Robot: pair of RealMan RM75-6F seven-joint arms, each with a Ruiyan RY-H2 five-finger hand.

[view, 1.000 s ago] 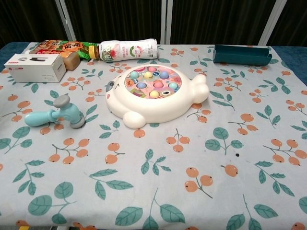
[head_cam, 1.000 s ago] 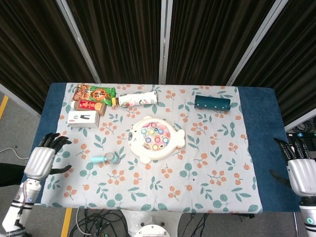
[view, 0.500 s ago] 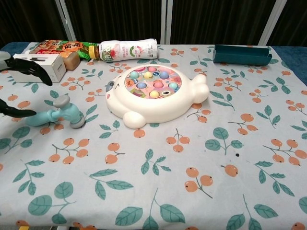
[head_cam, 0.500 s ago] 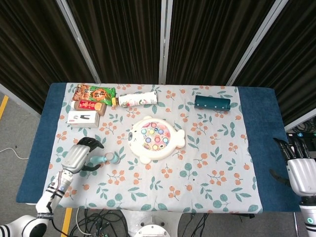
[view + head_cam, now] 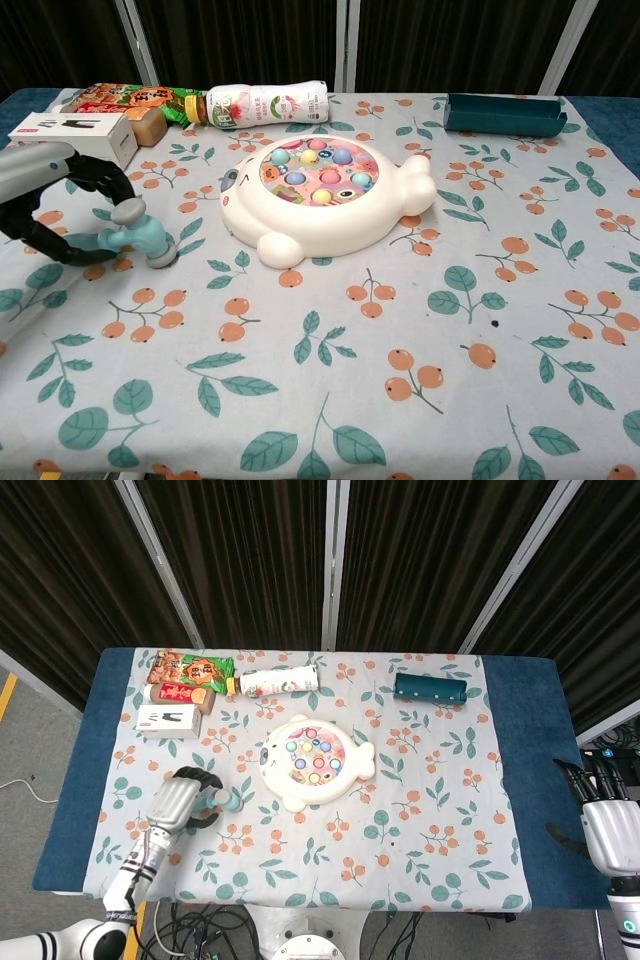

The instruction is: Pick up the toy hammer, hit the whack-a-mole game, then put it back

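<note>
Toy hammer [image 5: 135,237] lies on the desk [image 5: 400,380] just left of the whack-a-mole game [image 5: 325,200], its teal handle pointing away from the game and its grey-capped head nearest it. The left hand [image 5: 55,205] has its fingers curled around the handle from above and below; whether they press the handle yet cannot be told, since the fingertips hide the contact. In the head view the same hand [image 5: 185,800] covers most of the handle, leaving only the hammer's head [image 5: 232,800] showing beside the game [image 5: 315,760]. The right hand [image 5: 608,820] hangs off the desk edge far from the game, fingers spread and holding nothing.

The likely trouble is a grip too near the handle's end: the heavier head could droop or twist out on the lift. A loose closure could also roll the hammer toward the game, and a wide swing might clip the white box [image 5: 70,140] behind the hand.
</note>
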